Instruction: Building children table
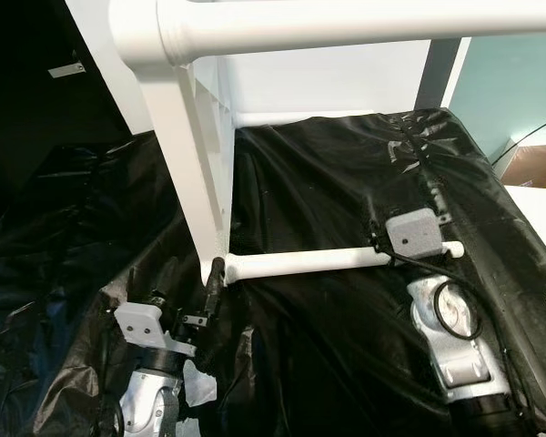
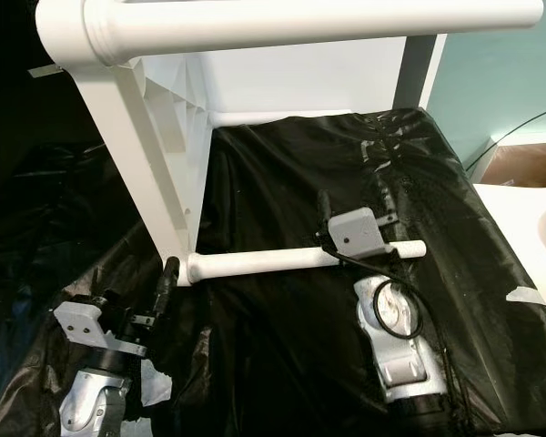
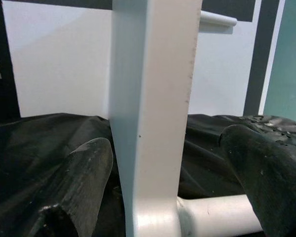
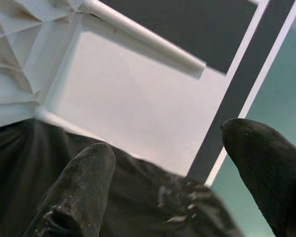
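Observation:
A white children's table lies on its side on a black plastic sheet (image 1: 328, 346), its top panel (image 1: 196, 173) standing on edge. One white leg (image 1: 346, 23) juts out high across the view. A lower leg (image 1: 300, 262) runs just above the sheet. My left gripper (image 1: 214, 284) is at the panel's bottom corner, where that lower leg joins. In the left wrist view its fingers (image 3: 84, 177) stand open on either side of the panel edge (image 3: 153, 113). My right gripper (image 2: 355, 214) hovers over the lower leg's free end, open, with nothing between its fingers (image 4: 84, 182).
The sheet is wrinkled and covers most of the work surface. A teal wall (image 1: 510, 82) and a cardboard box (image 1: 537, 166) are at the far right, with a white surface (image 2: 528, 228) beside the sheet. A white tape patch (image 1: 200, 387) lies near my left arm.

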{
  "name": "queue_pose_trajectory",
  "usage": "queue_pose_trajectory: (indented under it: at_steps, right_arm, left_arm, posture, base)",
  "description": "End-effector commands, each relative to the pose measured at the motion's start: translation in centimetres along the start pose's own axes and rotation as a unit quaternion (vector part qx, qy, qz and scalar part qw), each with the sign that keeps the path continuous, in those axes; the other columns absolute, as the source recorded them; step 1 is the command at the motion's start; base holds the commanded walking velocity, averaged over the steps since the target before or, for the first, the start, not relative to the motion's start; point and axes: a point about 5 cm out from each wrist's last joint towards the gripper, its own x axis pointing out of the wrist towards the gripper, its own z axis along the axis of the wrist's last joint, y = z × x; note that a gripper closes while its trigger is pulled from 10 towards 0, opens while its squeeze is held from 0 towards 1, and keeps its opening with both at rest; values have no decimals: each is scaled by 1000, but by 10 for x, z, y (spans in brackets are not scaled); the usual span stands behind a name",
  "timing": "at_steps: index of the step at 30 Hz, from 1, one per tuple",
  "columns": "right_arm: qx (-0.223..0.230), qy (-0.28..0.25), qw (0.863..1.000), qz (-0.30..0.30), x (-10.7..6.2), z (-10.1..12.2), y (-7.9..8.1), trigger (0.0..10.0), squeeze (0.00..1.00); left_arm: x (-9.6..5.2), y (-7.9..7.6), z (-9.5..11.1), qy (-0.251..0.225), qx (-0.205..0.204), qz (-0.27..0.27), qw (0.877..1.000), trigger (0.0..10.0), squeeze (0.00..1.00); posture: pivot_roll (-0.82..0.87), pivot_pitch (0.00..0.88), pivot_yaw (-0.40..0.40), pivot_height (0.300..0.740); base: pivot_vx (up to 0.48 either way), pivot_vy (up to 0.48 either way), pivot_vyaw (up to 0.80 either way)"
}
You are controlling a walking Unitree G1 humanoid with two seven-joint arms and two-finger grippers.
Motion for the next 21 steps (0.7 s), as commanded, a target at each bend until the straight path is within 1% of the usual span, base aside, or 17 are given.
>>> queue_pose_trajectory:
  at_steps: [1,2,3,4,5,6,11,12,13,14,15,17,19,21]
  right_arm:
    - [-10,-8,1000,1,2,4,1,10000,0]
    - [-59,-44,997,3,11,20,-2,10000,0]
    - [-59,-44,997,3,11,20,-2,10000,0]
    - [-81,-62,995,4,16,28,-3,10000,0]
    - [-81,-62,995,4,16,28,-3,10000,0]
    - [-106,-84,991,3,21,36,-5,10000,0]
    - [-106,-84,991,3,21,36,-5,10000,0]
    - [-127,-100,987,0,25,43,-8,10000,0]
    - [-155,-117,981,-13,31,50,-15,10000,0]
    - [-174,-126,976,-23,35,54,-20,10000,0]
    - [-174,-126,976,-23,35,54,-20,10000,0]
    - [-193,-136,971,-37,38,59,-25,10000,0]
    - [-198,-140,969,-40,39,60,-26,10000,0]
    - [-215,-155,963,-52,42,66,-30,10000,0]
  left_arm:
    - [-4,10,0,9,6,78,997,10000,0]
    - [-6,10,-1,15,7,81,997,10000,0]
    - [-6,10,-1,15,7,81,997,10000,0]
    - [-7,9,-2,18,6,81,996,10000,0]
    - [-7,9,-2,18,6,81,996,10000,0]
    - [-8,9,-3,21,6,81,996,10000,0]
    - [-8,9,-3,21,6,81,996,10000,0]
    - [-8,8,-4,24,5,81,996,10000,0]
    - [-8,8,-7,26,4,80,996,10000,0]
    - [-8,7,-8,29,3,80,996,10000,0]
    - [-8,7,-8,29,3,80,996,10000,0]
    - [-7,6,-9,31,1,75,997,10000,0]
    - [-7,6,-10,32,1,72,997,10000,0]
    - [-5,4,-10,33,-1,65,997,10000,0]
  posture:
    - [12,0,86,740]
    - [15,0,84,740]
    - [15,0,84,740]
    - [16,0,83,740]
    - [16,0,83,740]
    - [14,0,84,740]
    - [14,0,84,740]
    - [14,0,82,740]
    - [6,0,78,740]
    - [6,0,78,740]
    - [6,0,78,740]
    - [1,0,80,740]
    - [1,0,80,740]
    - [1,0,80,740]
  base:
    - [0,0,0]
    - [0,0,0]
    - [0,0,0]
    - [0,0,0]
    - [0,0,0]
    - [0,0,0]
    - [0,0,0]
    - [0,0,0]
    - [0,0,0]
    - [0,0,0]
    - [0,0,0]
    - [0,0,0]
    - [0,0,0]
    - [0,0,0]
